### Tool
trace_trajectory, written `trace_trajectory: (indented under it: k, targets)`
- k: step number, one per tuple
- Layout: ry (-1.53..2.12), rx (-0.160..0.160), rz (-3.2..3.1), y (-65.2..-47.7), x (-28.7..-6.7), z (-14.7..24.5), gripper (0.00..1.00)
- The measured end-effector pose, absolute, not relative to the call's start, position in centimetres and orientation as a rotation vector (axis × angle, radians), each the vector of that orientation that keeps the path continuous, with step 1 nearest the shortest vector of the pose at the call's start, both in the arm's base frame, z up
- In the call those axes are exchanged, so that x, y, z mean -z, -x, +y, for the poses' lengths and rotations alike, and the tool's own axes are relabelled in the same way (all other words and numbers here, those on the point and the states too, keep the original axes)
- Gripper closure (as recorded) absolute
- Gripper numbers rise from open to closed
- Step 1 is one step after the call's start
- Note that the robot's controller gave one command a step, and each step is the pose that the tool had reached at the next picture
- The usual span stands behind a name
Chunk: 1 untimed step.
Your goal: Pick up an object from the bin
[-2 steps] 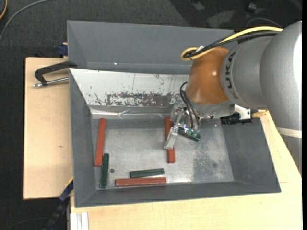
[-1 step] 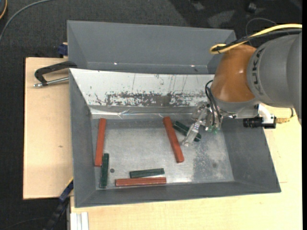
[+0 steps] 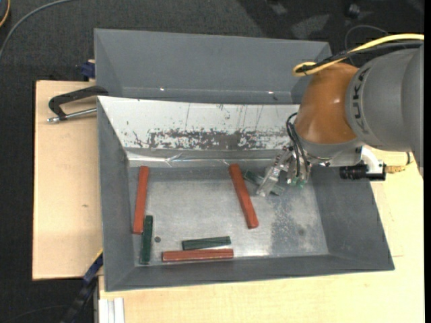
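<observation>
My gripper [image 3: 275, 180] hangs low over the bin's back right part, just under the orange wrist cover. Right beside it, to the left, a small dark green piece [image 3: 252, 177] lies at the foot of the back wall. A red stick [image 3: 243, 196] lies slanted on the floor a little left of the gripper, its upper end near the green piece. I see nothing that is clearly held.
A long red stick [image 3: 140, 199] and a dark green stick [image 3: 145, 239] lie along the left wall. Another dark green stick [image 3: 206, 243] and a red stick [image 3: 197, 254] lie by the front wall. The arm comes in over the right rim.
</observation>
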<state>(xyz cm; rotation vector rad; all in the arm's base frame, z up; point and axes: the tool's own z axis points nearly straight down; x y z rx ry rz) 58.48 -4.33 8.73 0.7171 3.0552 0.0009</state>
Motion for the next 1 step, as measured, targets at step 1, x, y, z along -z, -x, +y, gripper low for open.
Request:
trace_trajectory:
  k: [1]
  targets:
    - [-0.743, -0.007, 3.040, -52.88, -25.53, 0.17, 1.00]
